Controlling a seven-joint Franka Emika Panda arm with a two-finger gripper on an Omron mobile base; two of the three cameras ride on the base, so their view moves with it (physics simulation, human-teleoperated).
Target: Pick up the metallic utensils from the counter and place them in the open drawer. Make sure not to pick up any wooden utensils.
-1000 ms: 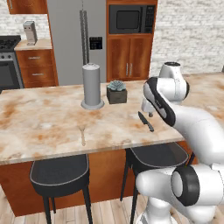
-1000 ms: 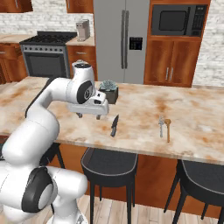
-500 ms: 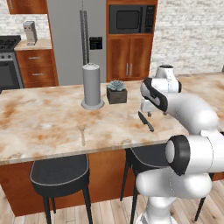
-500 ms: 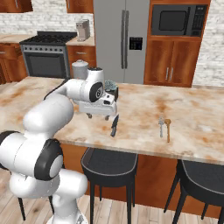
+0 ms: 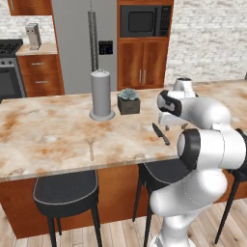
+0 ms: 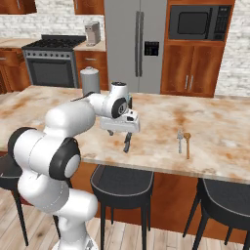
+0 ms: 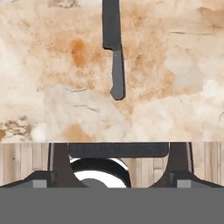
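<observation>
One long marbled counter runs across the left base view, beige stone with rusty patches on a reddish wood base, three dark stools tucked under its near edge. On it: a grey cylinder on a round foot, a small potted succulent just beside that, a pale wooden fork lying alone toward the near edge, and the knife close to the near edge, right by the arm. Behind stand a steel fridge, a microwave over wood cabinets, a stove at far left, white brick wall. Bare stone lies between fork and knife. Right base view: gripper hangs just above the counter, fingers pointing down, the knife directly below and in front of it near the front edge. Well to the right, the silver fork and the wooden spoon lie side by side, nearly touching, with open slab all round them. Hand view: looking down past the counter edge to plank floor and a stool; knife lies lengthwise on the stone ahead, untouched; finger tips stand wide apart, holding nothing.
</observation>
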